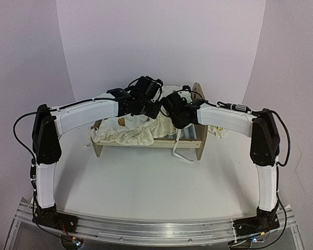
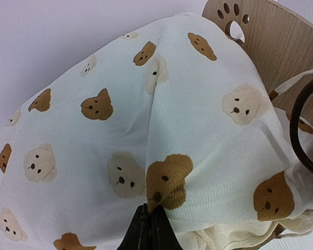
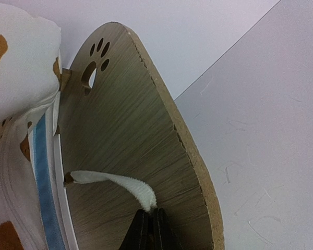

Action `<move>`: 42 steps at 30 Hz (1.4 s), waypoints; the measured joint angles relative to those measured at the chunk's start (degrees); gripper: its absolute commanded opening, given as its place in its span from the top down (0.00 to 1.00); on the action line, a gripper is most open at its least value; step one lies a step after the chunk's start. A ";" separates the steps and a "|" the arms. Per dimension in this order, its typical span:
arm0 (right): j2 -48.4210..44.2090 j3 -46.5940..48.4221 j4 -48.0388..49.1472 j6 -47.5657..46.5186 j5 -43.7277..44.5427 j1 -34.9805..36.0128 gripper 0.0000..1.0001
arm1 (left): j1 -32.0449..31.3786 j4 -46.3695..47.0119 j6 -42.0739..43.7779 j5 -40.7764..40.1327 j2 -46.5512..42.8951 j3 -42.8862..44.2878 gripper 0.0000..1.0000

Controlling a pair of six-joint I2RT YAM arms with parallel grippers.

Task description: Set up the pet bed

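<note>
pet bed (image 1: 135,144): 1 | bear-print cushion (image 1: 129,134): 1 | arms (image 1: 83,115): 2 (one each side)

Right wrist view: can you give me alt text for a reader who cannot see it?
The right gripper pinches the end of a white strap in front of the arched wooden end board of the pet bed, which has a paw-print cutout. At the left edge are the bed's blue-striped base and a bear-print cushion.

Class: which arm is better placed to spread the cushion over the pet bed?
Probably left: the left gripper pinches the bear-print cushion, while the right gripper is pinching a white tie at the end board.
</note>
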 measured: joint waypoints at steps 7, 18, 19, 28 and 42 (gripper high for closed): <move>0.00 0.25 -0.62 0.46 -0.22 0.03 0.76 | 0.00 -0.37 -0.16 0.02 0.00 -0.01 0.96; -0.35 1.31 -1.16 0.03 -1.36 0.69 0.48 | -0.02 -0.36 -0.32 0.92 0.00 0.00 0.96; -0.41 1.31 -1.28 0.02 -1.64 0.70 0.47 | -0.02 -0.36 -0.38 1.01 0.00 0.00 0.96; -5.88 0.09 -3.04 -0.56 -11.88 0.70 0.36 | -0.02 -0.38 -1.38 2.60 0.12 0.17 0.97; -36.93 -26.85 -3.75 4.25 -33.24 0.70 0.25 | -0.99 -2.59 -4.11 9.37 8.79 11.46 0.96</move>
